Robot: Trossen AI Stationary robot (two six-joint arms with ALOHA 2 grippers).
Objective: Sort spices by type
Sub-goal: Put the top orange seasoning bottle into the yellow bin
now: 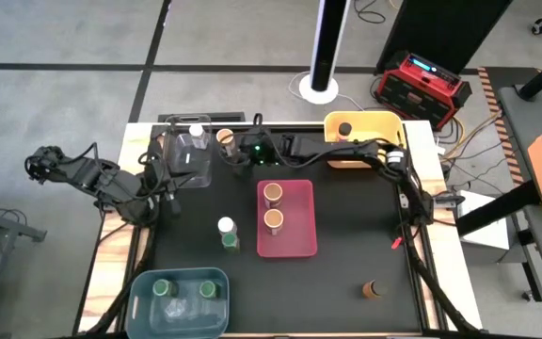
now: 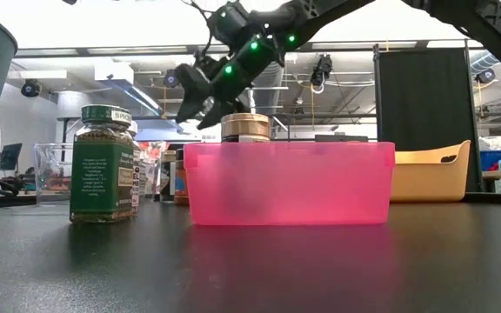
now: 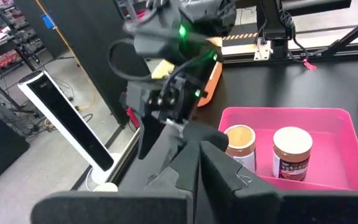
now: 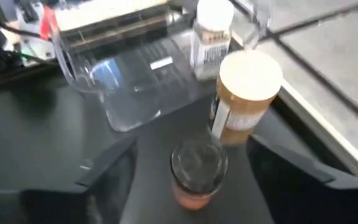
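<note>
My right gripper [image 4: 197, 158] is open and reaches along the table's far edge [image 1: 236, 151]. Its fingers stand on either side of a small spice jar with reddish contents [image 4: 197, 171], a little above it, touching nothing. Just beyond stands a tan-lidded jar [image 4: 247, 93], also in the high view [image 1: 224, 139], next to the clear bin [image 4: 117, 87] holding a white-lidded jar [image 4: 213, 31]. The pink bin [image 1: 299, 247] holds two tan-lidded jars [image 1: 272, 194] [image 1: 273, 219]. My left gripper [image 3: 197, 149] is shut and empty, at the table's left edge [image 1: 169, 200].
A white-lidded jar [image 1: 226, 226] and a green one [image 1: 231, 242] stand left of the pink bin. The blue bin [image 1: 139, 282] at the near edge holds two green-lidded jars. The yellow bin [image 1: 384, 122] holds a dark jar [image 1: 345, 129]. A brown-lidded jar [image 1: 373, 288] stands alone near right.
</note>
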